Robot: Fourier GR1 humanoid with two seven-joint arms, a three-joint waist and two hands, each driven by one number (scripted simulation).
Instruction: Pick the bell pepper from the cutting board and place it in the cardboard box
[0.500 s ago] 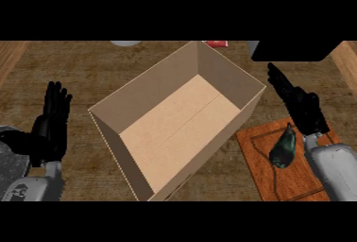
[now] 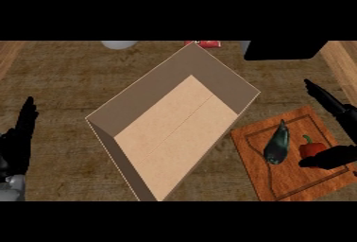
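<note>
A small red bell pepper [image 2: 311,147] with a green stem lies on the wooden cutting board [image 2: 293,182] at the lower right. Beside it on the left lies a dark green eggplant [image 2: 277,142]. My right hand [image 2: 337,109] shows at the right edge, open, with its fingers stretched up and left above the board. Its thumb [image 2: 326,159] reaches across the lower part of the pepper; I cannot tell whether it touches. The open cardboard box [image 2: 237,80] stands tilted in the middle with nothing in it. My left hand [image 2: 17,144] rests open at the left edge.
A black object [image 2: 284,49] lies at the far right beyond the box. A white item [image 2: 118,45] and a red one [image 2: 206,43] peek in at the top edge. Pale wooden strips [image 2: 343,64] border the counter at both sides.
My right hand has shifted right and down, uncovering the pepper on the board, and its forearm has left view. My left hand has drawn back toward the left edge.
</note>
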